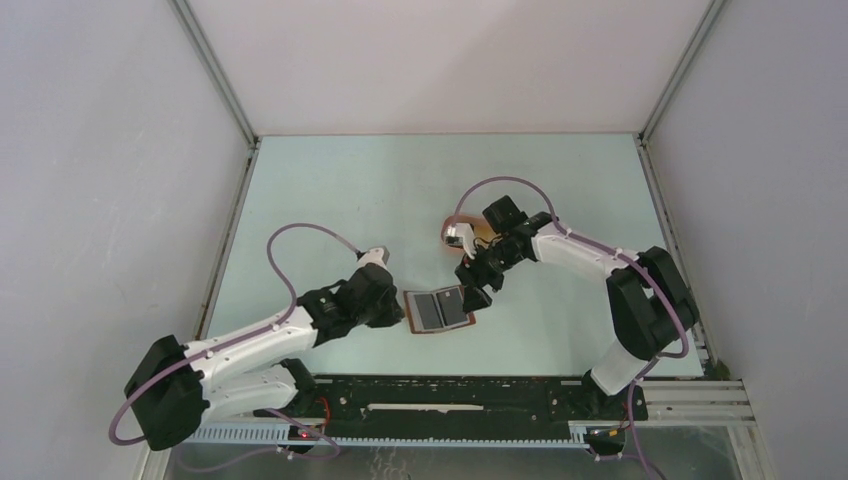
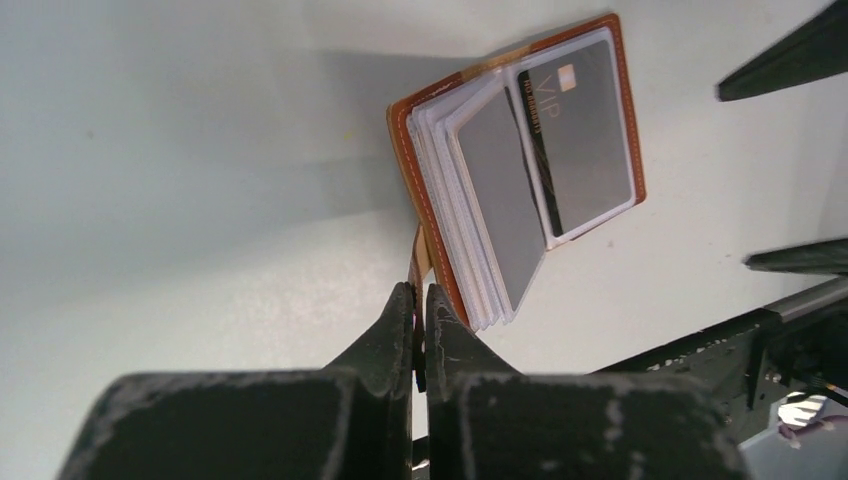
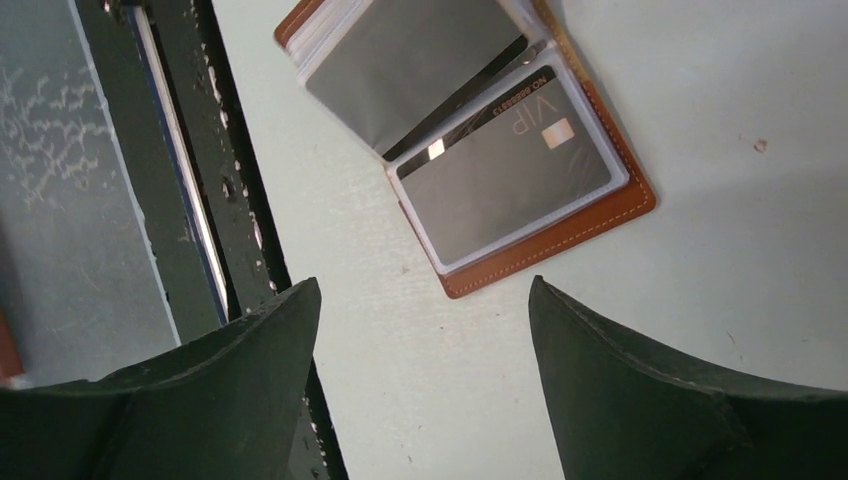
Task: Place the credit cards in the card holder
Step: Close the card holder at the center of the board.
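Just below the centre of the top view, the card holder (image 1: pixel 438 310) lies open with its left side tilted up off the table (image 1: pixel 400 190), between the two grippers.

**Gripper state**
- The left gripper (image 2: pixel 420 290) is fully closed. Its fingers pinch the snap tab (image 2: pixel 419 255) at the holder's left edge, which pins the holder in place.
- The right gripper (image 3: pixel 422 285) is spread wide and holds nothing. It hangs just beside the holder's right edge.

**Handling**
- The card holder is judged to be light and limp. The leather cover will flex, and the clear pockets (image 2: pixel 470 230) fan loosely, so it is likely to slide unless pinned.
- The snap tab or the stitched cover edge looks like the best place to grip.
- A grey card (image 3: pixel 510 170) marked VIP sits seated in the right-hand pocket.
- Cards of this kind are probably thin, stiff and slick. They sit in the clear pockets, so take them across the short edges or lift one edge first.

**View differences**
- Left wrist view: shows the tab between the closed fingers and the stack of pocket leaves on edge.
- Right wrist view: shows the spread fingers with nothing between them, and the card's lettering.
- Top view: shows both arms. It also shows a reddish-rimmed object (image 1: pixel 446 228) beyond the right wrist, mostly hidden. Its contents cannot be determined.
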You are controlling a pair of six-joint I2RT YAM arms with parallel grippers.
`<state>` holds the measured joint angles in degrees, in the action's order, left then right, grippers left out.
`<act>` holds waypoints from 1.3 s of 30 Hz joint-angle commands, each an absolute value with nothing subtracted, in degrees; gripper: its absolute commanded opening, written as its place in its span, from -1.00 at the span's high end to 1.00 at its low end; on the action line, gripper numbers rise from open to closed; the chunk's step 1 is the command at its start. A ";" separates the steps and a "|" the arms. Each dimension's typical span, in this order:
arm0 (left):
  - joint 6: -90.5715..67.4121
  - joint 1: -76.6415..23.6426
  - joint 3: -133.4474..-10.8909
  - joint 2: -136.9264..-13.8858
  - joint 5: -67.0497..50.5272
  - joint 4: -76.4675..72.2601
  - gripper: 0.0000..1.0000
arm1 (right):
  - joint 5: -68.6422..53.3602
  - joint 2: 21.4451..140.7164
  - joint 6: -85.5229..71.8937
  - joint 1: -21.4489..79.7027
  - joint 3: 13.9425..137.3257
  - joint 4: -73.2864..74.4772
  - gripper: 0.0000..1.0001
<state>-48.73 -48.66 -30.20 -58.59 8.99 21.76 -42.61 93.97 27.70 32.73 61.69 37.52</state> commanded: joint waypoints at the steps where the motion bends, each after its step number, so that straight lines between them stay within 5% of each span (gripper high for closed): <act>1: -45.96 -48.37 -35.47 -60.91 7.47 17.70 1.00 | -41.35 96.93 20.70 30.73 63.92 34.05 -0.63; 7: -45.40 -48.39 -36.96 -62.39 7.07 17.99 1.00 | -35.59 102.16 13.06 29.20 63.97 31.38 -0.09; 24: -44.64 -48.37 -42.95 -69.64 0.44 10.46 1.00 | -39.40 107.79 6.34 28.55 64.47 31.59 0.14; 39: -46.83 -48.42 -44.57 -83.03 -8.94 0.34 0.99 | -42.69 106.27 6.11 27.51 65.05 32.30 0.15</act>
<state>-46.26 -48.66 -42.44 -80.47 -5.15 4.80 -42.52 108.14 6.13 28.18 63.33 31.97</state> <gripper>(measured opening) 0.027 0.422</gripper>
